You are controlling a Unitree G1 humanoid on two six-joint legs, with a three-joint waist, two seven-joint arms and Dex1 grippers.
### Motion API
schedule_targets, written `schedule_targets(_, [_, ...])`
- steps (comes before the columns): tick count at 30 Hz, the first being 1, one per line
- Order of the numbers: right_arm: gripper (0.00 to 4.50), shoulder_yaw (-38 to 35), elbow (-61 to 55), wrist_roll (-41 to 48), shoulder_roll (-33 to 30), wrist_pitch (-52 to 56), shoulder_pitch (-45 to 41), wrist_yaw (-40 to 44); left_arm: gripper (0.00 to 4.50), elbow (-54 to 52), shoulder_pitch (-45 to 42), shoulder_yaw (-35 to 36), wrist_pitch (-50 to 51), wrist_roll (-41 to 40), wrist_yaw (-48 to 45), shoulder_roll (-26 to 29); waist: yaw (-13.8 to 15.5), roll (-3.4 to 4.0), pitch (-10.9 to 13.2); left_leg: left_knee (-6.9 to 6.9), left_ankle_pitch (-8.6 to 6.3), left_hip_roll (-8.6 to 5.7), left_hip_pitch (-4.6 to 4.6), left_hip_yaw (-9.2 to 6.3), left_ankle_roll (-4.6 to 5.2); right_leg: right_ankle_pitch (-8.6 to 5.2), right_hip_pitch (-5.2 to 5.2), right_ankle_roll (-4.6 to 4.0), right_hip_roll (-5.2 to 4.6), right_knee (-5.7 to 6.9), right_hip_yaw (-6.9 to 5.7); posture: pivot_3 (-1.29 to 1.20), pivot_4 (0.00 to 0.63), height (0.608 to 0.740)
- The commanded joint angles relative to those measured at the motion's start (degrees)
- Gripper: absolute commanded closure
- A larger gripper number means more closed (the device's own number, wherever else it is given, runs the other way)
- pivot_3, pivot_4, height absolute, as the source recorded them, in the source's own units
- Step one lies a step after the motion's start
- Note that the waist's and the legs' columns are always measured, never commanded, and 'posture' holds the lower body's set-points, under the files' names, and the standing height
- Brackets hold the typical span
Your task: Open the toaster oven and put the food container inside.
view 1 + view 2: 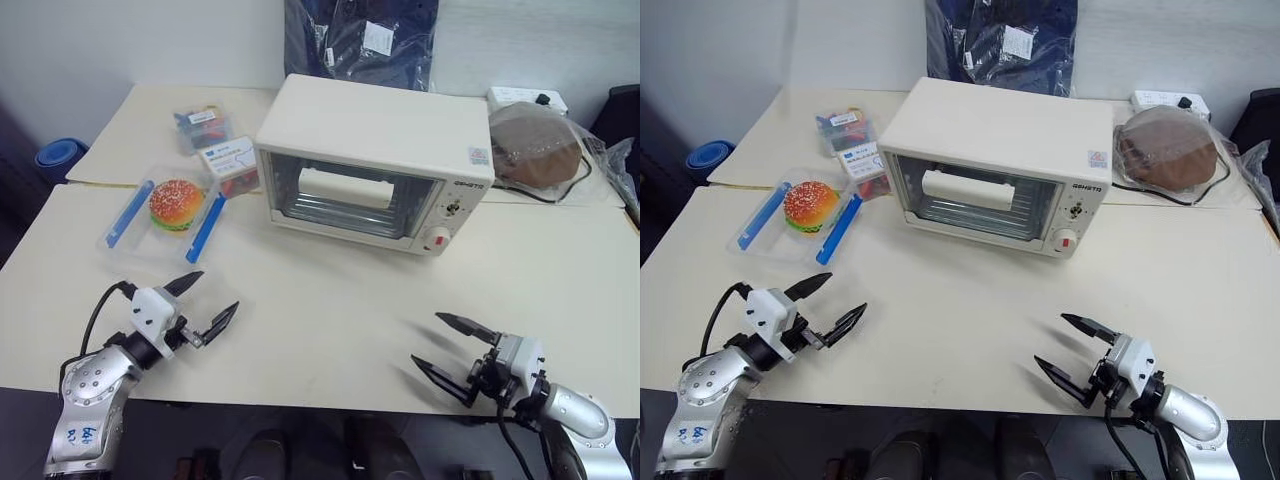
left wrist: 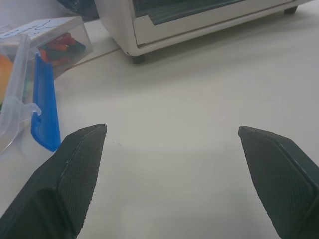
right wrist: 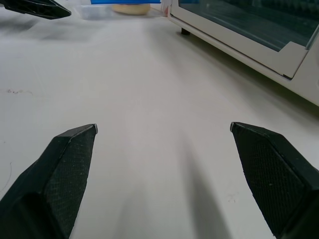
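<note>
On the table (image 1: 330, 300) I see nothing done yet — toaster oven (image 1: 375, 160) shut, food container (image 1: 165, 215) left of it; my left gripper (image 1: 205, 305) and right gripper (image 1: 450, 350) gape wide, empty.

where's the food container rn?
In the left eye view the food container sits on the table at the robot's left, beside the toaster oven, ahead of the open left gripper, just in front of two small boxes.
</note>
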Motion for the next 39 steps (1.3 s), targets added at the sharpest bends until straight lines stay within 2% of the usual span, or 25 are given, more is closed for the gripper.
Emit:
schedule_targets(1, [0.03, 0.33, -4.25, 3.64, 0.46, 3.44, -1.72, -0.73, 0.00, -2.21, -0.05, 1.24, 2.77, -5.78, -3.52, 1.26, 0.00, 0.00, 0.00, 0.00, 0.00, 0.00, 0.00, 0.00, 0.00, 0.00, 0.00, 0.00, 0.00, 0.00, 0.00, 0.00, 0.150, 0.740])
schedule_targets(4, [0.03, 1.27, -10.29, 8.31, -0.71, 12.44, -6.23, -3.03, 0.00, -5.35, 0.36, 3.82, 13.07, -17.45, -9.13, 4.57, -0.24, 0.01, 0.01, 0.02, 0.01, 0.03, 0.01, 0.00, -0.02, 0.00, -0.01, 0.00, -0.02, 0.04, 0.01, 0.00, 0.150, 0.740])
schedule_targets(8, [0.03, 1.94, -13.15, 11.57, -0.91, 22.36, -14.92, -7.33, 0.00, -6.41, -2.18, 7.38, 18.28, -22.18, -10.55, 8.88, 0.02, 0.05, 0.03, 0.00, 0.03, 0.07, 0.00, -0.10, -0.07, -0.01, -0.04, -0.08, -0.04, 0.05, -0.04, 0.00, 0.150, 0.740])
schedule_targets(11, [0.03, 2.43, -11.47, 10.44, 0.75, 27.10, -22.65, -12.33, 0.00, -7.21, -5.74, 9.41, 21.97, -26.68, -10.88, 10.29, 0.58, 0.05, 0.04, 0.00, 0.04, 0.05, -0.08, -0.18, -0.08, -0.02, -0.05, -0.09, -0.06, -0.03, -0.12, 0.00, 0.150, 0.740])
schedule_targets(19, [0.03, 4.78, -7.46, 6.34, 5.99, 28.83, -33.68, -16.15, 0.00, -10.30, -8.05, 9.12, 25.27, -28.48, -9.62, 8.94, 1.19, 0.05, 0.03, -0.09, 0.12, 0.02, -0.34, -0.13, -0.29, -0.01, -0.38, -0.08, -0.04, -0.16, -0.11, 0.00, 0.150, 0.740])
schedule_targets(26, [0.03, 7.92, -8.33, 4.10, 9.24, 23.77, -35.48, -11.81, 0.00, -10.77, -5.49, 8.42, 24.59, -26.30, -9.34, 6.95, 1.06, 0.05, 0.03, 0.03, 0.24, 0.02, -0.83, -0.05, -0.47, 0.00, -0.98, -0.06, 0.03, 0.16, -0.07, 0.00, 0.150, 0.740])
schedule_targets(32, [0.03, 10.53, -10.96, 1.54, 3.55, 20.02, -28.59, -2.21, 0.00, -9.78, -6.62, 9.54, 25.47, -27.57, -8.72, 6.72, 1.25, 0.05, 0.03, 0.14, 0.16, 0.01, -0.88, -0.08, -0.27, 0.00, -0.98, -0.06, 0.01, 0.26, -0.09, 0.00, 0.150, 0.740])
schedule_targets(34, [0.00, 11.06, -10.85, 0.30, 1.80, 18.47, -26.89, -0.06, 0.39, -9.04, -8.13, 10.04, 23.59, -27.13, -10.10, 7.10, 1.27, 0.05, 0.03, 0.14, 0.16, 0.01, -0.86, -0.10, -0.27, 0.00, -0.97, -0.06, 0.01, 0.26, -0.10, 0.00, 0.150, 0.740])
schedule_targets(36, [0.00, 11.04, -10.01, -1.31, -0.03, 16.02, -25.06, 1.94, 0.85, -5.44, -15.76, 10.41, 24.20, -27.20, -9.20, 9.12, 1.48, 0.04, 0.04, 0.20, 0.16, 0.00, -0.86, -0.10, -0.27, 0.00, -0.97, -0.06, 0.02, 0.33, -0.11, 0.00, 0.150, 0.740])
schedule_targets(39, [0.00, 10.42, -9.12, -2.22, -0.80, 14.62, -24.34, 2.32, 1.72, 0.96, -25.65, 5.91, 23.98, -22.17, -8.63, 10.59, 1.45, 0.03, 0.03, 0.43, 0.19, -0.01, -0.92, -0.23, -0.29, 0.03, -0.94, -0.11, 0.08, 0.49, -0.23, 0.00, 0.150, 0.740])
